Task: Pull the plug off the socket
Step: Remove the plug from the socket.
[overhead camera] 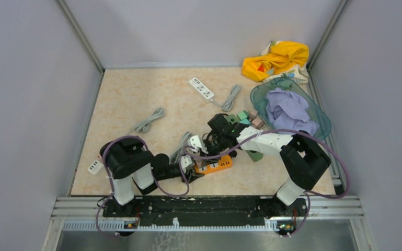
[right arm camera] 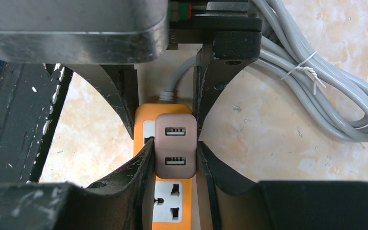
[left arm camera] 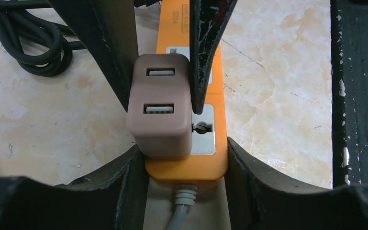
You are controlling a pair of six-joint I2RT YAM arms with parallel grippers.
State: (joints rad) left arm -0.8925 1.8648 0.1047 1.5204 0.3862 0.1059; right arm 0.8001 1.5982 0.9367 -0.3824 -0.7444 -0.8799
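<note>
Top, left-wrist and right-wrist views. The orange power strip [left arm camera: 186, 175] lies on the bench [overhead camera: 136, 94] toward 6 o'clock of its centre. The brown two-port USB charger plug [left arm camera: 160, 110] is seated in the strip near the cord end, and a free socket shows at 6 o'clock of it in the right-wrist view. The left hand [left arm camera: 184, 151] is pressed against both sides of the strip's cord end, where the grey cord [left arm camera: 182, 211] exits. The right hand [right arm camera: 174, 153] pinches the plug by its two side faces. A black coiled cable [left arm camera: 33, 43] lies at 10 o'clock of the plug. Overhead, a white power strip [overhead camera: 201, 88] lies at 12 o'clock and a teal basket [overhead camera: 264, 99] at 2 o'clock.
</note>
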